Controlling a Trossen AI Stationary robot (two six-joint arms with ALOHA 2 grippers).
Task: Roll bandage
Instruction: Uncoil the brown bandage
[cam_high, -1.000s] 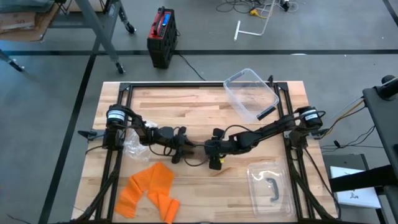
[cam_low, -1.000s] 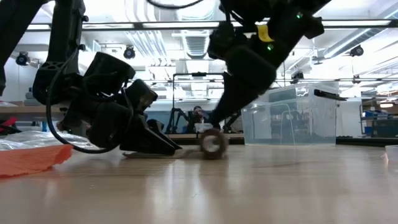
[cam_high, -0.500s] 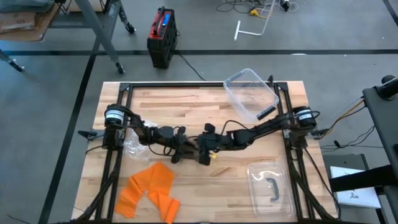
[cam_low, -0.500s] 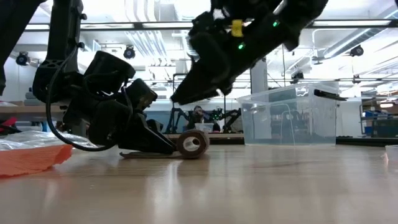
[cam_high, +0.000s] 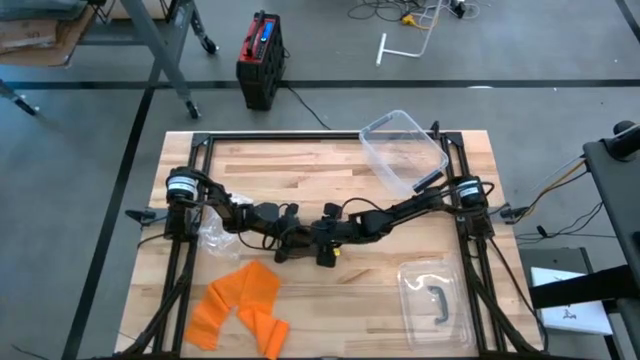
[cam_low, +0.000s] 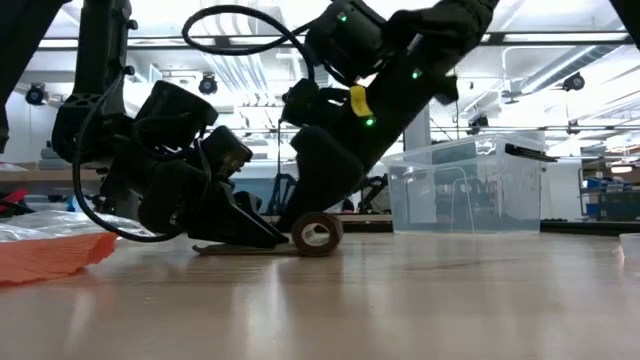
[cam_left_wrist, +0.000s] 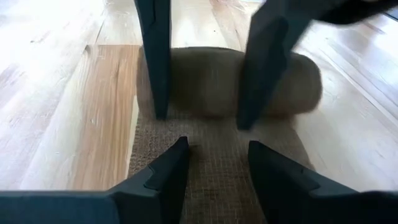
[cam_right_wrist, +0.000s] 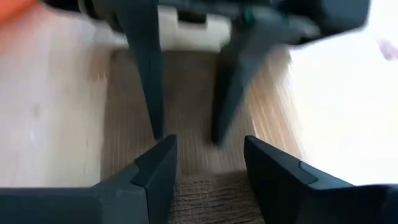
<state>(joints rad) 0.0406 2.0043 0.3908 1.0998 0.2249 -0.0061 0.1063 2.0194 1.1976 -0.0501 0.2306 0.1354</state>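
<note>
The bandage (cam_left_wrist: 217, 155) is a tan-brown woven strip with a visible mesh texture, and it's partly rolled up. The rolled part (cam_low: 317, 233) sits on its side on the wooden tabletop (cam_high: 400, 300) near the middle, so from the low view it shows as a small spiral with a pale core. The unrolled tail lies flat on the wood, running out from the roll (cam_left_wrist: 211, 81), which looks like a fat, stubby cylinder.

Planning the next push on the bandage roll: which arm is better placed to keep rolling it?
Right. The right gripper stands on the bandage roll, fingers astride it, while the left gripper lies low, pinning the flat strip.
</note>
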